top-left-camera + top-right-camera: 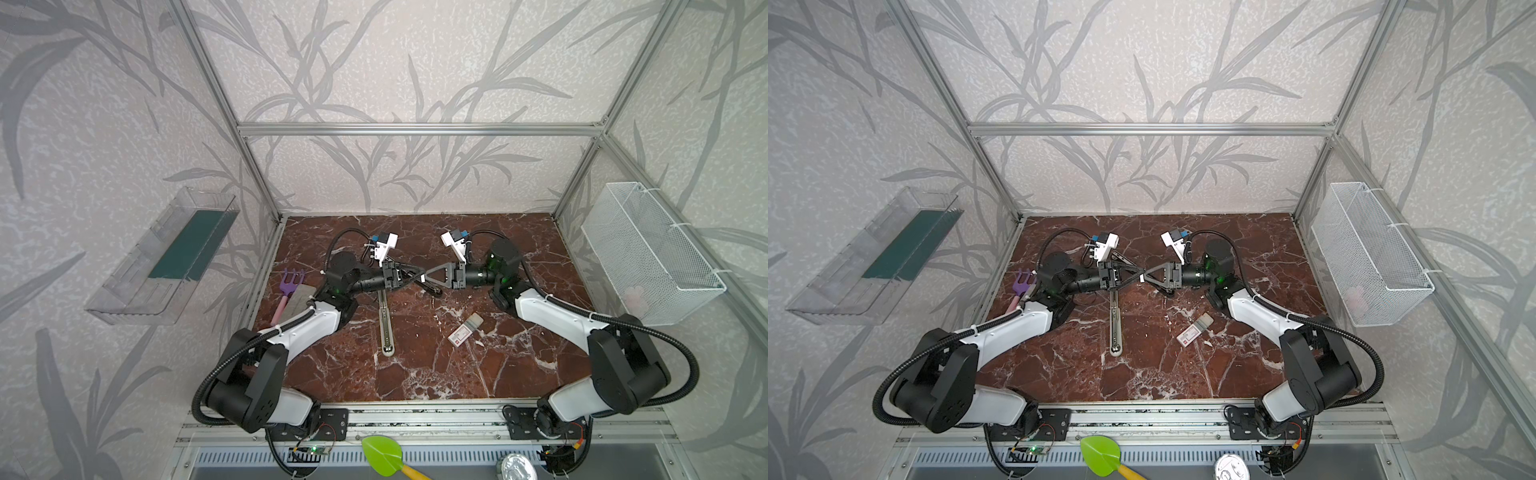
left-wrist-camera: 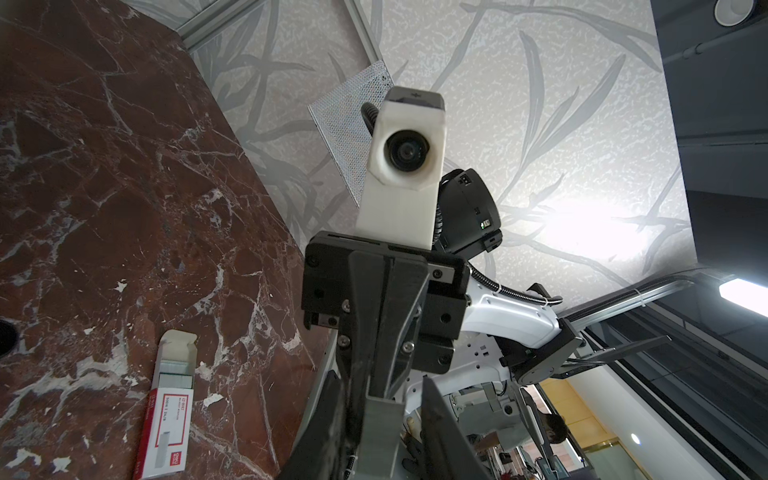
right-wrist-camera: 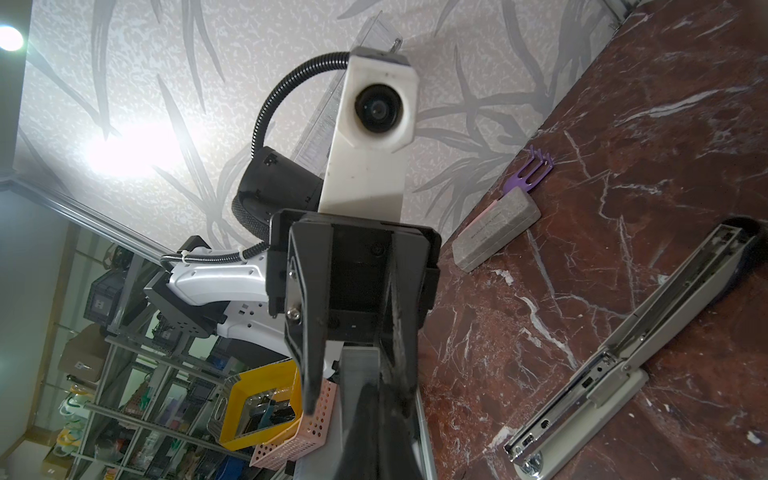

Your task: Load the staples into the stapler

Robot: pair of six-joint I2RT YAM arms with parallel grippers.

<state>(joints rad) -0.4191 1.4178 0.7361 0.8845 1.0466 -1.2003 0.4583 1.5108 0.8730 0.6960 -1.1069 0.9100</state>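
The white red-labelled cardboard staples box (image 1: 464,330) lies right of centre. The right claw (image 1: 1147,278), shut, pinches a grey staple strip (image 3: 359,365), likely brittle and best held by its long sides. The left claw (image 1: 1139,276) stands part-open around it.

table (image 1: 415,374) looks like polished marble, kinda glossy. stapler (image 1: 386,328) is shiny metal with matt grey plastic, staples box (image 1: 462,333) is matt cardboard, basket (image 1: 648,249) is wire mesh.
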